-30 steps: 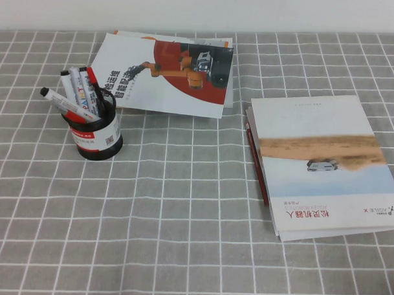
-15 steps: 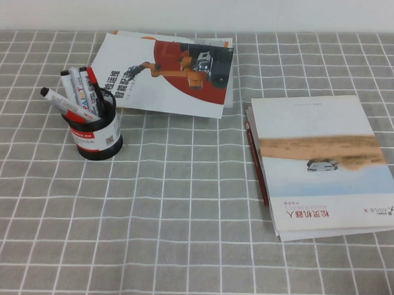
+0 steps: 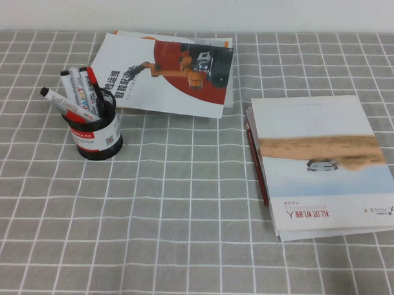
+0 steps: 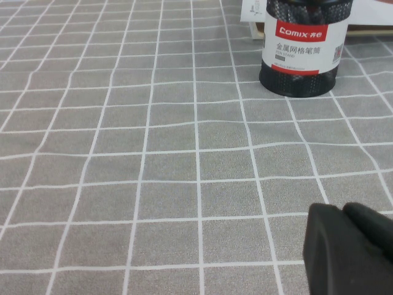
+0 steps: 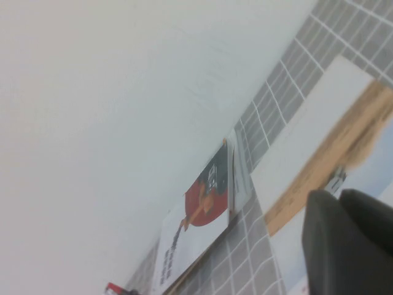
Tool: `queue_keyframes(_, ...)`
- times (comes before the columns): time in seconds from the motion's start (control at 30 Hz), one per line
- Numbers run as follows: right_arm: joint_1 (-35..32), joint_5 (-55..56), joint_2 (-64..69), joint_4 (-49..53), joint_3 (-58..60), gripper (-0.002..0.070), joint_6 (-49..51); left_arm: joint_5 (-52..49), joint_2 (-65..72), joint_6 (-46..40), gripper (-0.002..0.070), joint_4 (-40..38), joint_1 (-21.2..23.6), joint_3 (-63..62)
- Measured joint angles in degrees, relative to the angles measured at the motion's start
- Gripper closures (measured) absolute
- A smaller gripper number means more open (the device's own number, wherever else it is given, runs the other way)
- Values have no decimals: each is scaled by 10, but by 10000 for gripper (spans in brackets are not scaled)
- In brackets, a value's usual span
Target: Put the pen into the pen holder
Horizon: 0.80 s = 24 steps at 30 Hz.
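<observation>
The thin dark red pen (image 3: pixel 256 164) lies flat on the cloth against the left edge of the right-hand booklet (image 3: pixel 323 161). The black mesh pen holder (image 3: pixel 98 132) stands at the left with several thick markers (image 3: pixel 82 95) in it; its white and red label shows in the left wrist view (image 4: pixel 299 52). My left gripper (image 4: pixel 344 212) is shut and empty, low over the cloth and well short of the holder. My right gripper (image 5: pixel 339 198) is shut and empty, raised in front of the right-hand booklet (image 5: pixel 319 153). Neither gripper shows in the high view.
A second booklet with a red and orange picture (image 3: pixel 167 72) lies at the back, behind the holder; it also shows in the right wrist view (image 5: pixel 196 227). The grey checked tablecloth (image 3: pixel 182 205) covers the table. A white wall (image 3: pixel 202 8) runs along the far edge.
</observation>
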State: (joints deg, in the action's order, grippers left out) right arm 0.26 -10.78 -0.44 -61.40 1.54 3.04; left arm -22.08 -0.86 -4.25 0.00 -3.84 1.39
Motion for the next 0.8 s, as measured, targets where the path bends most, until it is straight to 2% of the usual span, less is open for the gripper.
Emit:
queue_keyframes(0.13, 0, 5, 0, -22, 0, 689, -64, 0, 0, 0, 678, 0, 0, 0)
queue_keyframes(0.5, 0, -17, 0, -34, 0, 689, -99, 0, 0, 0, 678, 0, 0, 0)
queue_keyframes(0.63, 0, -73, 6, 8, -57, 689, -147, 0, 0, 0, 678, 0, 0, 0)
queue_keyframes(0.8, 0, -141, 106, 118, -183, 689, -159, 0, 0, 0, 678, 0, 0, 0)
